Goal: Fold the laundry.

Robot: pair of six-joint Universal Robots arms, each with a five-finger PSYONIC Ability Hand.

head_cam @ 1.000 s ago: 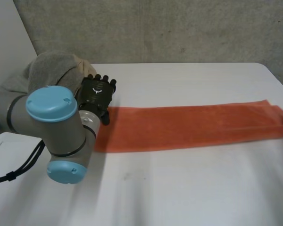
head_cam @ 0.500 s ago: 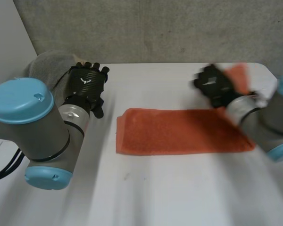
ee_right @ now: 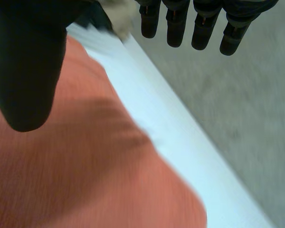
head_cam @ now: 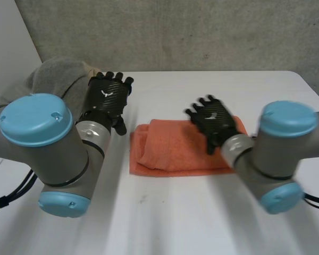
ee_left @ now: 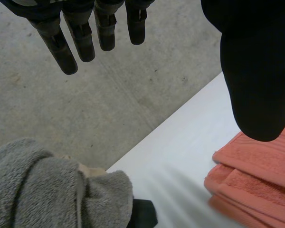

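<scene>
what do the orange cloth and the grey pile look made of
Orange cloth: probably terry towelling, matte, with a fine nap and thick, soft folded edges. Grey pile: likely a coarser terry or fleece, matte and fuzzy, slumping in soft rolls.

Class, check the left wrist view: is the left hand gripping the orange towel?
No, the left hand has straight fingers holding nothing; the orange towel lies on the table beside it.
</scene>
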